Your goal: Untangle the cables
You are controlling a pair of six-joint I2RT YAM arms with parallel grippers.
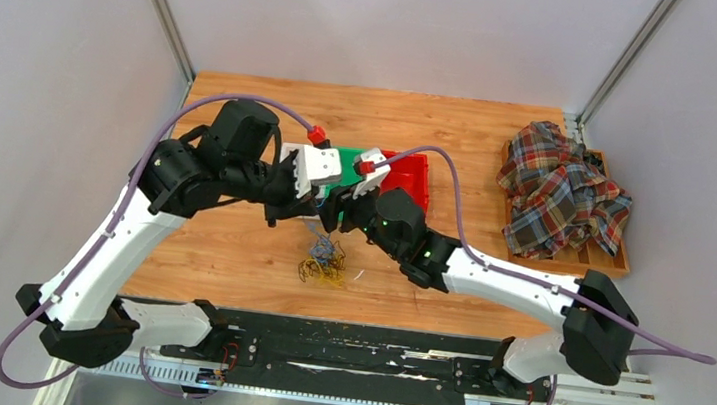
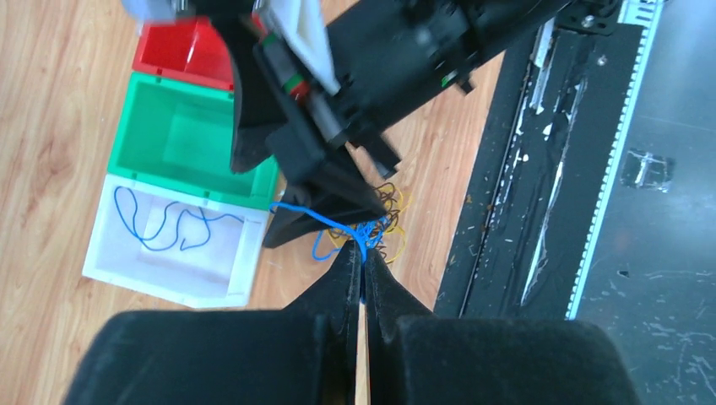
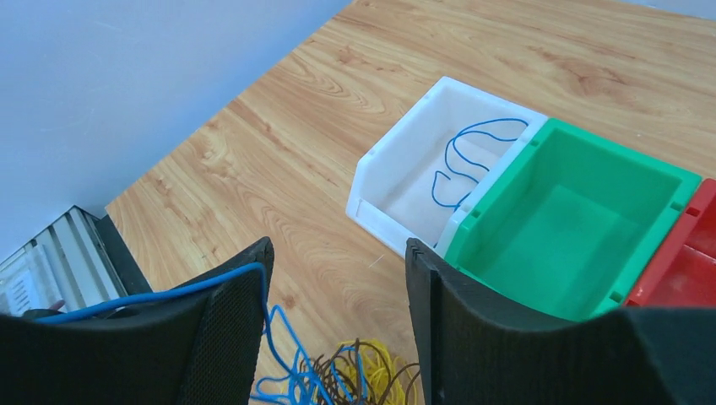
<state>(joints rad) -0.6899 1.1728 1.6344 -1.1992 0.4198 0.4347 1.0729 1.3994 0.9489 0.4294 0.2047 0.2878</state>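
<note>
Several thread-thin cables (image 1: 323, 259) in yellow, blue and dark brown lie in a loose knot on the table. The knot sits near the white bin (image 2: 177, 287), on its side toward the arm bases. One blue cable (image 3: 460, 160) lies alone inside that bin.

The left gripper (image 2: 361, 257) is clenched on a blue strand (image 2: 312, 215) that rises taut out of the knot, just off the bin's near corner. The right gripper (image 3: 338, 253) hangs over the same spot with its jaws apart and nothing pinched. The blue strand crosses the edge of one finger (image 3: 228, 321) and drops through the gap.

These wires look almost weightless and quite limp, with only enough spring to keep their loops. The whole clump will likely lift with any strand that is pulled, and a hard tug would probably tighten the knot. They are far thinner than a finger, so they may slip from the pads unless pinched squarely.

The best hold seems to be on a single colour, close to where it leaves the knot. The other jaws could then hold back the rest of the heap beside the bin.
</note>
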